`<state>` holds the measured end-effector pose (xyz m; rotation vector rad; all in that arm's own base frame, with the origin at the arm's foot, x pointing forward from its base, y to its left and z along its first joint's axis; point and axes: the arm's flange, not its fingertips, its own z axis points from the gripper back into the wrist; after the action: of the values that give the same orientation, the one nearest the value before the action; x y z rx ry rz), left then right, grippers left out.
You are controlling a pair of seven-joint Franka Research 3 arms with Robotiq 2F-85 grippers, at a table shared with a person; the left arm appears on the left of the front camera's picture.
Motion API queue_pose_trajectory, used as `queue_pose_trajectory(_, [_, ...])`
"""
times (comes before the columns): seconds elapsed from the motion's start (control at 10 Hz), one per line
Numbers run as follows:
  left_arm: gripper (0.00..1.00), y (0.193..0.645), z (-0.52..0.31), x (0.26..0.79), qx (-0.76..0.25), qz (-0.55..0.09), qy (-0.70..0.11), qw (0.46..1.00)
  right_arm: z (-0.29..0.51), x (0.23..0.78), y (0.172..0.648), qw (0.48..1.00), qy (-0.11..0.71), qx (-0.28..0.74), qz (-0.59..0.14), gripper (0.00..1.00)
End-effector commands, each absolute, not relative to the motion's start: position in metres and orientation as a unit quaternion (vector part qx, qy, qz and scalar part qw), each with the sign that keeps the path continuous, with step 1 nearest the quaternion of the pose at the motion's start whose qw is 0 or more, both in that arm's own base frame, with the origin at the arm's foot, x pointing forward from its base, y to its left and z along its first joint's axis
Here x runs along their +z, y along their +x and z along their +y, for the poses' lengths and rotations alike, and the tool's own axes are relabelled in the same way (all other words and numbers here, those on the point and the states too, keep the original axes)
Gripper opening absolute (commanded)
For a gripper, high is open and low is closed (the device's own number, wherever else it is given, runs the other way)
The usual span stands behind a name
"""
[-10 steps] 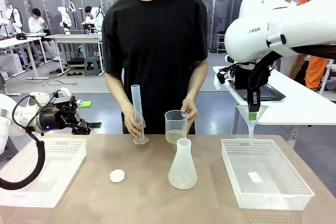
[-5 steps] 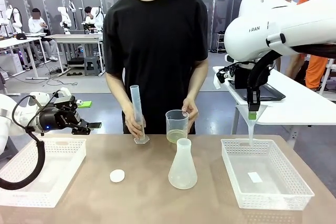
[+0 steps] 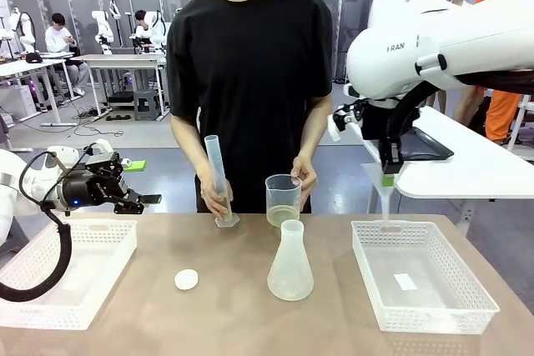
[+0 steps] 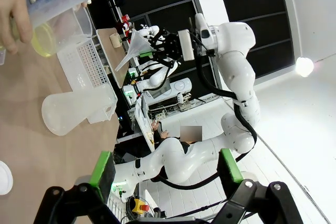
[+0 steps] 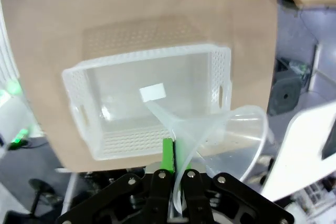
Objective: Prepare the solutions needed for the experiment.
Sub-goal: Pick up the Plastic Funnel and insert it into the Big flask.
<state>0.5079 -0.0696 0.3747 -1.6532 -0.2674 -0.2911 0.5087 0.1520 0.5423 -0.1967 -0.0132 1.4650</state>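
The solution (image 3: 281,217) is a shallow pale yellow layer in a clear beaker (image 3: 283,193) that the person holds at the table's far edge. In the left wrist view the solution (image 4: 43,40) shows as well. The person's other hand tilts a graduated cylinder (image 3: 217,179). An empty conical flask (image 3: 290,266) stands mid-table. My right gripper (image 3: 388,174) is shut on a clear funnel (image 3: 373,177), hanging above the right basket (image 3: 482,289). In the right wrist view the funnel (image 5: 233,132) sits between the right gripper's (image 5: 176,156) shut fingers. My left gripper (image 3: 148,200) stands open over the left basket (image 3: 50,310).
A small white round cap (image 3: 186,279) lies on the table left of the flask. The right basket (image 5: 131,59) holds one small white label. The person stands close behind the table's far edge. The left wrist view shows open green pads (image 4: 102,169) with the flask (image 4: 73,111) beyond.
My right arm has carried the funnel a little to the left and upward. The person's cylinder and beaker shifted slightly. The left arm has stayed still.
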Motion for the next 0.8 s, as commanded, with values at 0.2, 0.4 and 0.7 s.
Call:
queue_pose_trajectory(0.2, [1.00,0.509,-0.069,0.375,-0.138,-0.122,-0.735,0.652,0.180,0.552,0.464,0.587,-0.123,0.796,-0.078,0.03])
queue_pose_trajectory(0.4, [1.00,0.509,-0.069,0.375,-0.138,-0.122,-0.735,0.652,0.190,0.561,0.436,0.514,-0.136,0.840,-0.107,0.03])
queue_pose_trajectory(0.7, [1.00,0.509,-0.069,0.375,-0.138,-0.122,-0.735,0.652,0.215,0.559,0.407,0.396,-0.140,0.894,-0.156,0.03])
